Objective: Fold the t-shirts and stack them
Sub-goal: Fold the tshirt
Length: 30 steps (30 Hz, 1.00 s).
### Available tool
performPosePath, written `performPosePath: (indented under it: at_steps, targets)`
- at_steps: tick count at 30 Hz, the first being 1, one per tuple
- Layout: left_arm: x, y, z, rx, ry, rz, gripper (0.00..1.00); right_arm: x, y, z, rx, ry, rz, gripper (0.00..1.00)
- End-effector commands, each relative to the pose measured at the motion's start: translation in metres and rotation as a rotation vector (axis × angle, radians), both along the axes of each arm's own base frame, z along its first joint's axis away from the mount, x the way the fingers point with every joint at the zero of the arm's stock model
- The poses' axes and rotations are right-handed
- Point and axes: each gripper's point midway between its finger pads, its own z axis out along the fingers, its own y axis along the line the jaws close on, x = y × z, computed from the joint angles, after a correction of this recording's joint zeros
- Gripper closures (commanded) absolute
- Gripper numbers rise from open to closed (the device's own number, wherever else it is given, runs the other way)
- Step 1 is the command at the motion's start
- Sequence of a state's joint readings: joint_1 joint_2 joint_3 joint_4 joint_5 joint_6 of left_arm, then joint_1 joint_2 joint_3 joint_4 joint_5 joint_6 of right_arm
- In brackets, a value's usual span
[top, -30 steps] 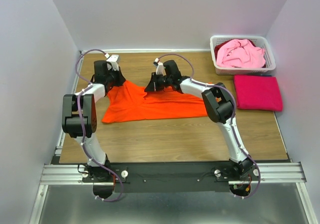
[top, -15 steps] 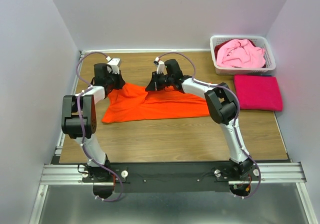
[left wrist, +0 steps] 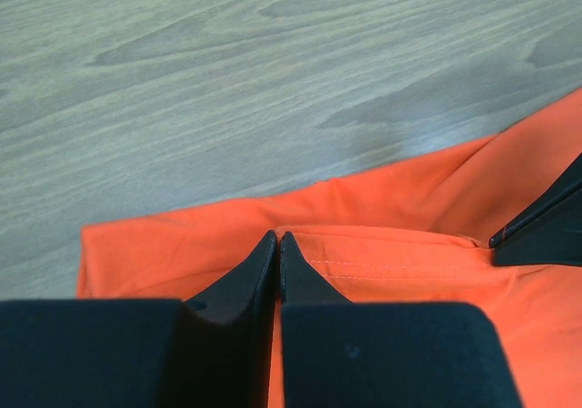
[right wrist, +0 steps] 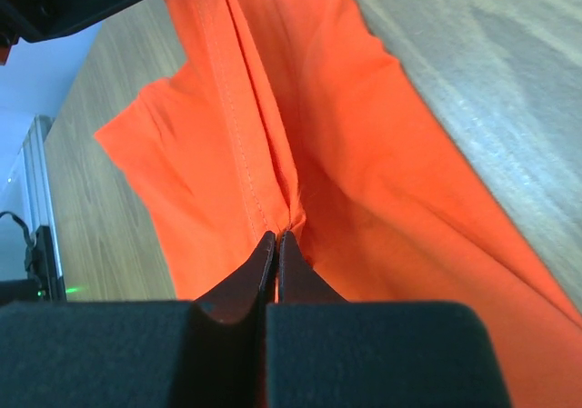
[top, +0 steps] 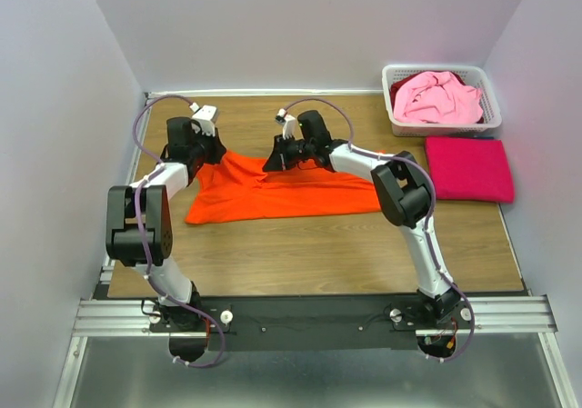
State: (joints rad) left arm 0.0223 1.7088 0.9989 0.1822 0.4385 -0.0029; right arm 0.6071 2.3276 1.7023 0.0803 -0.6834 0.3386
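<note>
The orange t-shirt (top: pixel 273 190) lies partly folded on the left half of the wooden table. My left gripper (top: pixel 211 150) is shut on its far left edge, and in the left wrist view the gripper (left wrist: pixel 277 237) pinches a stitched hem of the orange t-shirt (left wrist: pixel 391 263). At the far edge near the middle, my right gripper (top: pixel 273 161) is shut on a fold; the right wrist view has the gripper (right wrist: pixel 275 237) clamping bunched cloth of the t-shirt (right wrist: pixel 364 154). A magenta t-shirt (top: pixel 468 167) lies folded at the right. A pale pink t-shirt (top: pixel 436 97) sits crumpled in the basket.
The white slotted basket (top: pixel 491 110) stands at the back right corner, just behind the folded magenta shirt. Bare wood (top: pixel 318 249) stretches between the orange shirt and the arm bases. Grey walls close in the table on three sides.
The left arm's elbow has swung outward to the left and its gripper has shifted slightly left. Both grippers still hold the shirt's far edge, and the cloth has barely moved.
</note>
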Motion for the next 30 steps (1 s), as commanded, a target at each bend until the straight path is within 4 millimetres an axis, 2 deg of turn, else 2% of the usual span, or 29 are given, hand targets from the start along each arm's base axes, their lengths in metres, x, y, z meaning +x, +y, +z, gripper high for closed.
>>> performPosePath:
  at_steps: [1, 8, 22, 30]
  targets:
    - [-0.009, 0.001, 0.002, 0.001, -0.003, -0.006, 0.89, -0.015, 0.005, 0.011, 0.019, -0.014, 0.065, 0.95]
    - [-0.021, 0.004, 0.000, 0.011, 0.013, 0.014, 0.89, -0.024, 0.004, 0.016, 0.025, -0.023, 0.096, 0.94]
    - [-0.051, -0.004, -0.024, -0.050, 0.140, 0.010, 0.89, -0.043, 0.011, 0.013, 0.039, 0.006, 0.157, 0.90]
    - [-0.062, 0.000, -0.025, -0.050, 0.156, 0.051, 0.83, -0.056, 0.012, 0.007, 0.035, 0.032, 0.186, 0.80]
